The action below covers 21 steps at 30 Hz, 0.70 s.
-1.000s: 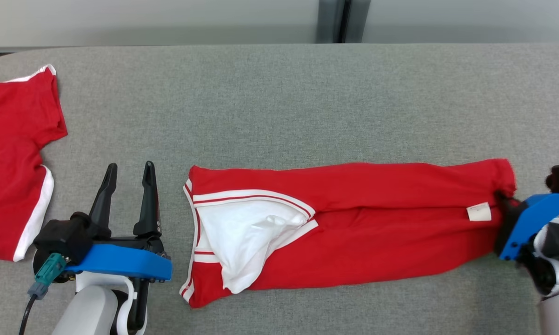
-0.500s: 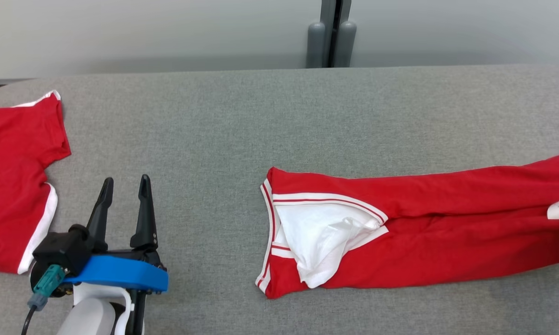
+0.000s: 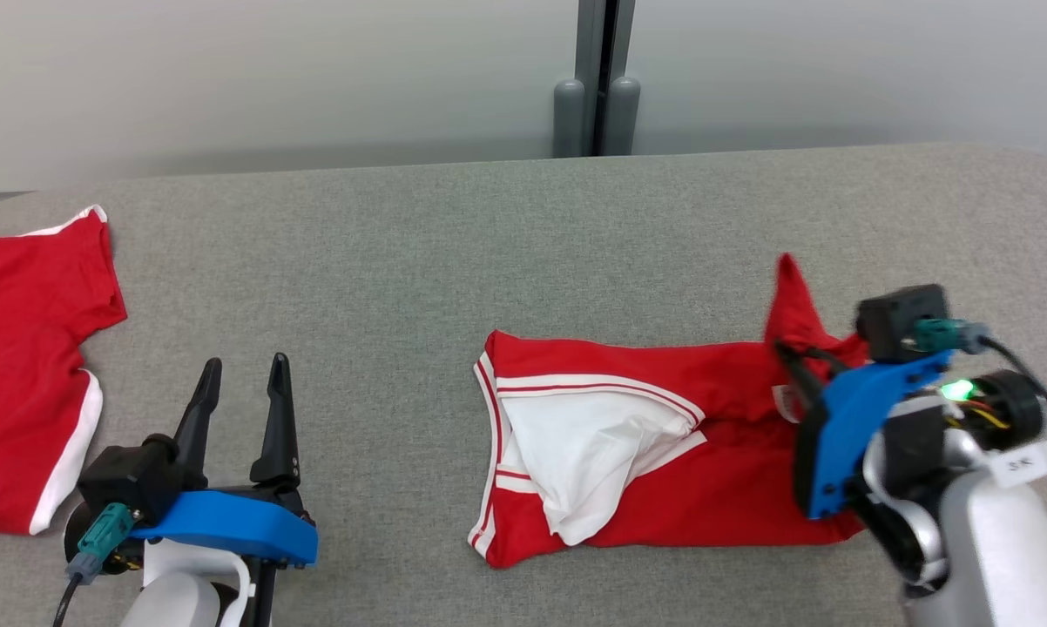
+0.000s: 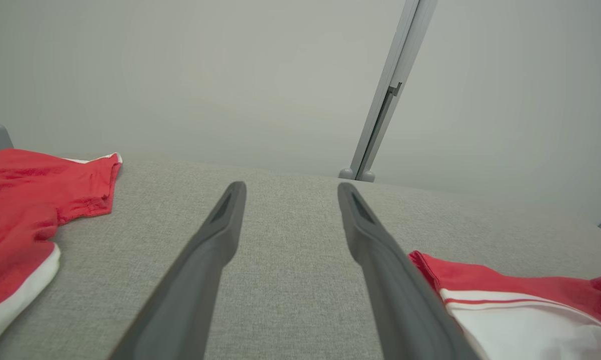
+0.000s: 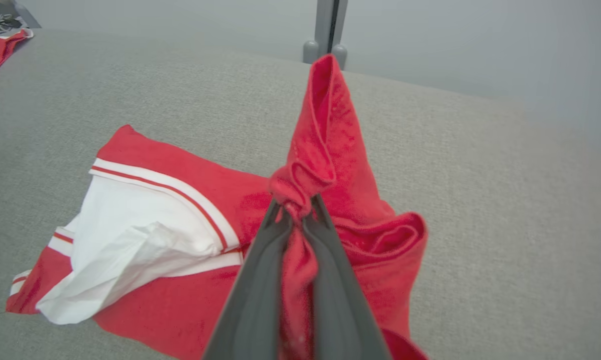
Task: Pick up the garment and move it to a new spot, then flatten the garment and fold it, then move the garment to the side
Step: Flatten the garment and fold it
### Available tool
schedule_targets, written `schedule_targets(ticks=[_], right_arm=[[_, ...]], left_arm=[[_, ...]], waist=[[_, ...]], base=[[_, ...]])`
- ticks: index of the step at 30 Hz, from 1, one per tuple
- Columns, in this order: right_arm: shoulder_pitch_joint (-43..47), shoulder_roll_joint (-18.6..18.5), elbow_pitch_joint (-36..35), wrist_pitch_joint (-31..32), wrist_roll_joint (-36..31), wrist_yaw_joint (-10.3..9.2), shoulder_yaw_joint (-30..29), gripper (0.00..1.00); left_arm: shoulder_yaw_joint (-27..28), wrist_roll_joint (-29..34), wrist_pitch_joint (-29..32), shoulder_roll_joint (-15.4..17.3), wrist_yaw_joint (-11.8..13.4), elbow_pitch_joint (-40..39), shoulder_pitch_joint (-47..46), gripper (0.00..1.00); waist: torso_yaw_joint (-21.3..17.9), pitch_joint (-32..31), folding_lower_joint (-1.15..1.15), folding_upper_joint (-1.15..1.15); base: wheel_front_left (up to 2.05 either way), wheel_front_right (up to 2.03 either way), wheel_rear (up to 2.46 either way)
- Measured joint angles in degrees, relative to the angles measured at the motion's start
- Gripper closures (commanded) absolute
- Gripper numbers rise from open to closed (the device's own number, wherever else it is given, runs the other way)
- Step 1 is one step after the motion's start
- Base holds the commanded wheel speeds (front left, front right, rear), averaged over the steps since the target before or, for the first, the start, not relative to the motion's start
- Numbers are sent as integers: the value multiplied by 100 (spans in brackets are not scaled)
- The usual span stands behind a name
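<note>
Red cloth with white stripes: the long red garment (image 3: 706,496) lies on the grey fabric-covered table (image 3: 384,261), right of centre. Its striped collar end points toward my left side, with a white panel showing at the opening. My right gripper (image 5: 296,210) has its two dark fingers pinched together on the garment's right end, a twist of red cloth bunched between them. That end is held up off the table. A peak of fabric stands above my fingertips, and the cloth beneath slumps in loose folds.

My left gripper (image 3: 245,370) sits low at the near left, fingers spread apart over bare table, well apart from the garment. A second red shirt with white-edged sleeves (image 3: 27,348) lies flat at the table's left edge.
</note>
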Motion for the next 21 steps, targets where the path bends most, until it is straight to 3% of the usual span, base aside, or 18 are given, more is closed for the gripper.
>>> schedule_targets(ticks=[5,10,18,19,20,21], right_arm=[[-313,291,431,-289,130,1,1145,100],[-616,388,1113,-597,387,0,1900,100],[-1176,409,2329,-1277,1040,0,2472,100],[-1226,408,2487,-1340,1131,0,2513,71],[-1269,405,2622,-1397,1200,0,2571,0],[-1310,402,2719,-1503,1285,0,2637,0]], left_arm=[[-108,97,44,60,24,22,-8,0],[-227,166,118,71,2,16,-116,0],[-486,248,168,-66,-112,126,-375,0],[-504,248,167,-89,-127,152,-382,0],[-514,248,167,-100,-130,178,-392,0],[-521,247,162,-107,-136,198,-409,0]], waist=[[75,7,0,0],[201,44,0,0],[516,149,0,0],[542,164,0,0],[560,179,0,0],[575,193,0,0]], base=[[0,0,0],[0,0,0],[0,0,0],[0,0,0],[0,0,0],[0,0,0]])
